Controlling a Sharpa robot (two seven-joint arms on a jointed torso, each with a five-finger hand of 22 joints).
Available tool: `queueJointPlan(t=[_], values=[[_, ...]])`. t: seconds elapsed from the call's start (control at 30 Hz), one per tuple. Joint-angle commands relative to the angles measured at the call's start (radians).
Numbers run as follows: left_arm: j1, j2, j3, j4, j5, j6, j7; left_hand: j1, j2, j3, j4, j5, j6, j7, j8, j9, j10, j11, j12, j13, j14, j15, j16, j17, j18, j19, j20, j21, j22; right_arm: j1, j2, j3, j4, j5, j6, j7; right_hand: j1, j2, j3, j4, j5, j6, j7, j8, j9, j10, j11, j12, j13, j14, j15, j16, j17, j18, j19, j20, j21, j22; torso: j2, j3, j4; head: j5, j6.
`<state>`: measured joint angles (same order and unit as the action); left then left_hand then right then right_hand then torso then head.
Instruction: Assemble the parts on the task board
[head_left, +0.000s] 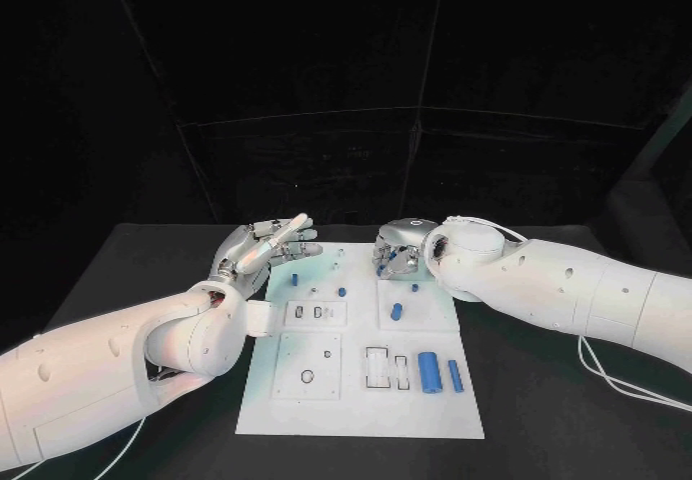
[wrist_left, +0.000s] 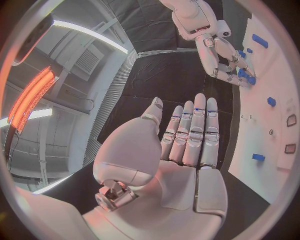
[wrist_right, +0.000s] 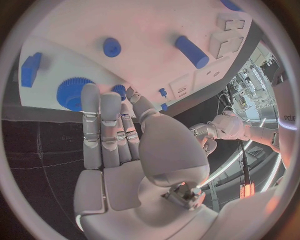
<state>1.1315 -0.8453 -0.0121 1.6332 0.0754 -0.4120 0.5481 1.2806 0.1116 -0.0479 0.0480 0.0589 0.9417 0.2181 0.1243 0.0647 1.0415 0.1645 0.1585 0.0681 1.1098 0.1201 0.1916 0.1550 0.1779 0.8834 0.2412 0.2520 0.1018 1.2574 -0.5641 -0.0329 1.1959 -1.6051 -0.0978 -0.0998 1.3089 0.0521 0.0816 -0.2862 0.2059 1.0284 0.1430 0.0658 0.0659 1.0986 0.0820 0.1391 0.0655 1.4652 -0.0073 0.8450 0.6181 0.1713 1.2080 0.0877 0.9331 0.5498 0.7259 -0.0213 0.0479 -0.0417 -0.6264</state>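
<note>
The white task board (head_left: 361, 400) lies in the middle of the black table. My left hand (head_left: 267, 247) (wrist_left: 184, 145) hovers beside the board's far left corner, fingers straight and together, holding nothing. My right hand (head_left: 402, 247) (wrist_right: 115, 135) is over the board's far edge with its fingers bent down toward it. Its fingertips (wrist_right: 91, 92) reach a blue gear (wrist_right: 70, 95), and nothing is gripped. Near it lie a blue round peg (wrist_right: 112, 47), a blue block (wrist_right: 30, 69) and a blue cylinder (wrist_right: 191, 51). A thick blue cylinder (head_left: 428, 372) and a thin blue rod (head_left: 454, 375) lie at the board's near right.
Small blue pieces (head_left: 397, 312) (head_left: 342, 292) (head_left: 294, 280) sit in the board's middle and far left. Empty slots (head_left: 378, 367) and an oval hole (head_left: 307, 377) mark the near half. Black table (head_left: 144, 270) surrounds the board, with a black curtain behind it.
</note>
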Motion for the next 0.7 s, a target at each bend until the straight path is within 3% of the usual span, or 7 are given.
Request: queueJointPlan(t=[0.03, 0.47, 0.7], values=[[0.001, 0.0, 0.0, 0.0, -0.01, 0.016, 0.001, 0.003, -0.005, 0.001, -0.005, 0.002, -0.002, 0.01, -0.006, -0.001, -0.006, 0.007, -0.005, -0.002, 0.001, 0.005, -0.006, 0.002, 0.006, 0.007, 0.0, -0.007, -0.002, 0.003, 0.004, 0.001, -0.006, -0.018, 0.033, -0.003, 0.0, 0.012, 0.013, -0.001, -0.004, 0.01, 0.001, 0.002, 0.001, 0.01, 0.001, 0.004, -0.002, 0.012, -0.004, 0.012, 0.006, 0.003, 0.0, 0.002, 0.013, 0.008, 0.006, 0.0008, 0.0023, -0.002, -0.001], [0.001, -0.002, 0.0, -0.003, -0.01, 0.017, -0.001, 0.001, -0.005, 0.001, -0.006, 0.002, -0.008, 0.013, -0.011, -0.001, -0.014, 0.01, -0.011, -0.003, 0.003, 0.007, -0.009, 0.005, 0.006, 0.009, 0.001, -0.01, -0.005, 0.003, 0.007, 0.001, -0.016, -0.019, 0.03, -0.001, 0.003, 0.045, 0.09, -0.002, -0.036, 0.039, 0.003, 0.007, 0.003, 0.042, -0.002, 0.008, -0.002, 0.01, -0.006, 0.089, 0.073, -0.006, 0.007, 0.001, 0.087, 0.091, 0.013, 0.0032, 0.0039, -0.005, -0.004], [0.001, -0.002, 0.0, -0.006, -0.01, 0.013, -0.005, 0.0, -0.004, 0.001, -0.006, 0.002, -0.009, 0.013, -0.011, -0.001, -0.016, 0.011, -0.012, -0.003, 0.003, 0.007, -0.009, 0.006, 0.006, 0.01, 0.001, -0.01, -0.005, 0.003, 0.002, 0.001, -0.008, -0.016, -0.079, 0.032, 0.029, 0.066, 0.201, -0.004, -0.123, 0.081, 0.0, 0.017, 0.005, 0.087, -0.01, 0.013, 0.0, 0.012, -0.012, 0.155, 0.132, -0.019, 0.027, -0.005, 0.163, 0.183, 0.015, 0.0032, 0.0035, -0.005, -0.003]])
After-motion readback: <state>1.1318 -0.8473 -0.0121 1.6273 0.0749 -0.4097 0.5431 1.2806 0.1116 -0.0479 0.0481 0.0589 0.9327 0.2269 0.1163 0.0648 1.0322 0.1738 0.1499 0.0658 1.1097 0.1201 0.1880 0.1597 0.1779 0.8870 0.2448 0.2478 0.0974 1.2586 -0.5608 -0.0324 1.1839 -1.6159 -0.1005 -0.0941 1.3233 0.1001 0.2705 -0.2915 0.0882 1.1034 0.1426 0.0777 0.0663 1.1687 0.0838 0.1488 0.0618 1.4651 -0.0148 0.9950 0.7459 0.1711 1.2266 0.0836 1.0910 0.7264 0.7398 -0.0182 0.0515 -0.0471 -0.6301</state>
